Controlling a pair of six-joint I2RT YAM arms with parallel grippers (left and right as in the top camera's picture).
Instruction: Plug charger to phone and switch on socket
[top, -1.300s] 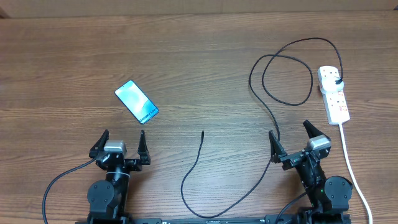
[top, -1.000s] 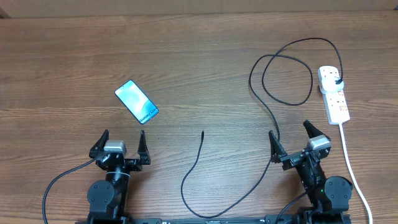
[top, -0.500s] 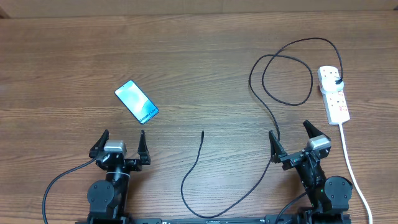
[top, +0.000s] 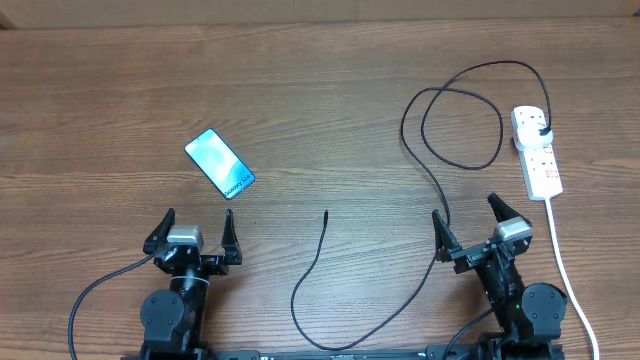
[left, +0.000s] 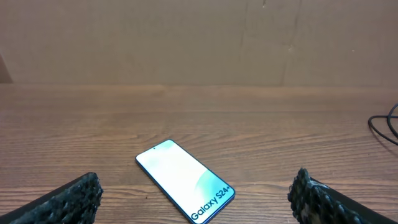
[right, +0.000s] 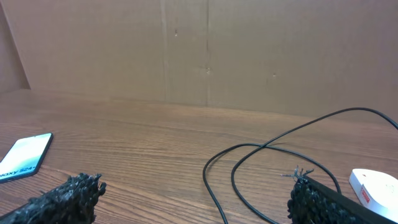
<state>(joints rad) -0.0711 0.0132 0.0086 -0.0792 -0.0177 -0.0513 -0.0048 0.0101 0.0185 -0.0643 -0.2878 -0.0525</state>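
Note:
The phone (top: 220, 164) lies flat, screen up, on the left half of the wooden table. It also shows in the left wrist view (left: 185, 180), just ahead of my open left gripper (top: 192, 230). The charger cable (top: 440, 120) loops from its white plug (top: 541, 132) in the socket strip (top: 537, 152) down to a free connector tip (top: 327, 213) at the table's middle. My right gripper (top: 470, 218) is open and empty; the cable (right: 249, 174) runs below it on the table.
The strip's white cord (top: 568, 270) runs down the right side toward the front edge, right of the right arm. A brown cardboard wall (right: 205, 50) stands behind the table. Both arm bases sit at the front edge.

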